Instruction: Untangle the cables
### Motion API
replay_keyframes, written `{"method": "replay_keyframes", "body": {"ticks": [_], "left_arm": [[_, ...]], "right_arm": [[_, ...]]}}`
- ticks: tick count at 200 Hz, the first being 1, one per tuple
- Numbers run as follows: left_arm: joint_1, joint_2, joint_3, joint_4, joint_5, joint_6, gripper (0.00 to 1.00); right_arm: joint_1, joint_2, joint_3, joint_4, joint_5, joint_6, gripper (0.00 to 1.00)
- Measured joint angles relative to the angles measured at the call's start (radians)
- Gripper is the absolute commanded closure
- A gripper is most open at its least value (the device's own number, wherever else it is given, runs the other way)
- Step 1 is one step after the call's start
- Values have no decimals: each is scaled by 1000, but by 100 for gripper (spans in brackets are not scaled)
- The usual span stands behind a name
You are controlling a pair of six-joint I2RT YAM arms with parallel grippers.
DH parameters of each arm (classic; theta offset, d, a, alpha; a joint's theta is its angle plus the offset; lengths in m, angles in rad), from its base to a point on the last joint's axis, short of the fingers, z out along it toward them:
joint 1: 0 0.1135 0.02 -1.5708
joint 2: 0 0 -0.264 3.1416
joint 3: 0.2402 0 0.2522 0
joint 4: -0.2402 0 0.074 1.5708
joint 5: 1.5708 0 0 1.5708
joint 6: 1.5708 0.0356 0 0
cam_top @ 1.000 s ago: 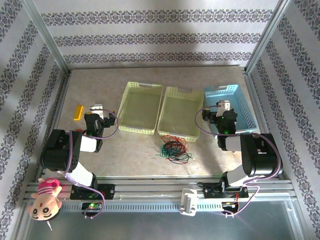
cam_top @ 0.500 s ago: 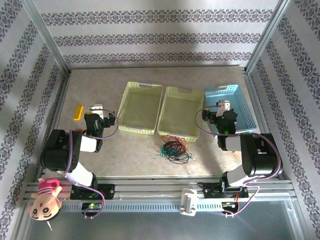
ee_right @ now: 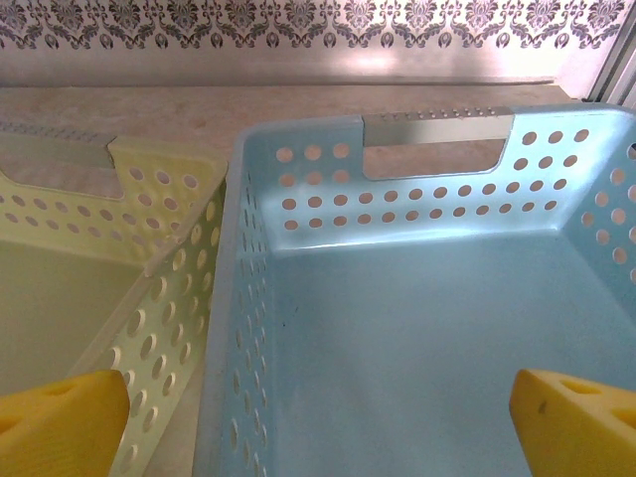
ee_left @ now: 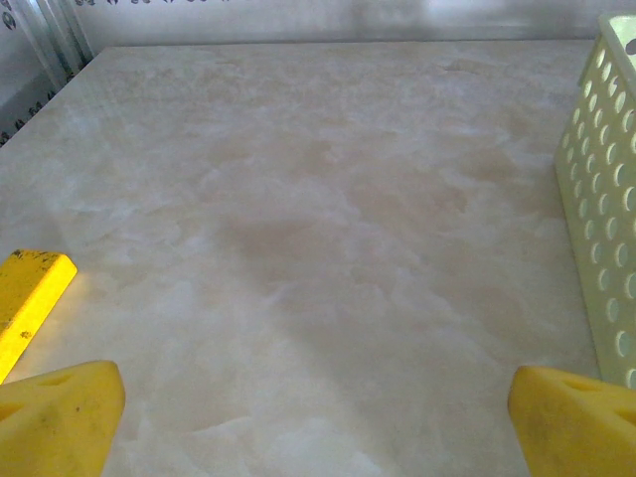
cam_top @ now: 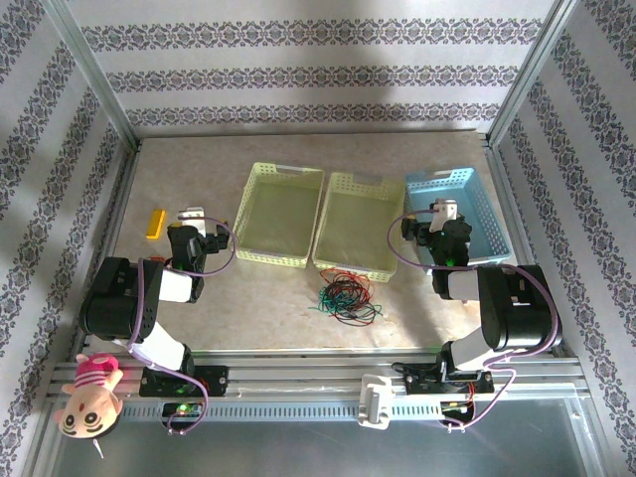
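The cables (cam_top: 347,295), a knot of thin black, red and green wires, lie on the table in front of the middle basket. My left gripper (cam_top: 194,221) hovers to their left, open, well away from them. In the left wrist view, the left gripper (ee_left: 318,422) has its yellow fingertips (ee_left: 60,417) far apart over bare tabletop. My right gripper (cam_top: 444,214) hangs open over the left edge of the blue basket (cam_top: 442,179). Seen from the right wrist, the right gripper (ee_right: 318,422) has nothing between its pads (ee_right: 576,422), only the blue basket's floor and left wall and the yellow basket's side below.
Two pale yellow baskets (cam_top: 283,171) (cam_top: 366,182) stand side by side left of the blue one (ee_right: 427,199). A yellow block (cam_top: 154,223) (ee_left: 25,288) lies left of the left gripper. A plush toy (cam_top: 87,393) sits at the near left rail. Patterned walls enclose the table.
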Motion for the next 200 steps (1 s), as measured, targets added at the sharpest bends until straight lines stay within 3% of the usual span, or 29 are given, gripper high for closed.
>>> {"method": "replay_keyframes", "body": {"ticks": [73, 105, 137, 164, 200], "left_arm": [[0, -2, 8, -15, 23, 7, 1], [-6, -92, 164, -318, 23, 18, 1], [-45, -239, 328, -530, -97, -19, 1], [-148, -319, 358, -645, -162, -98, 1], [-441, -288, 350, -744, -187, -215, 1]], "right_arm": [[-6, 0, 0, 0, -8, 4, 2], [-6, -17, 17, -61, 10, 16, 2], [0, -197, 170, -418, 118, 90, 5], [125, -384, 260, -594, 252, 137, 5], [425, -463, 318, -810, 251, 185, 6]]}}
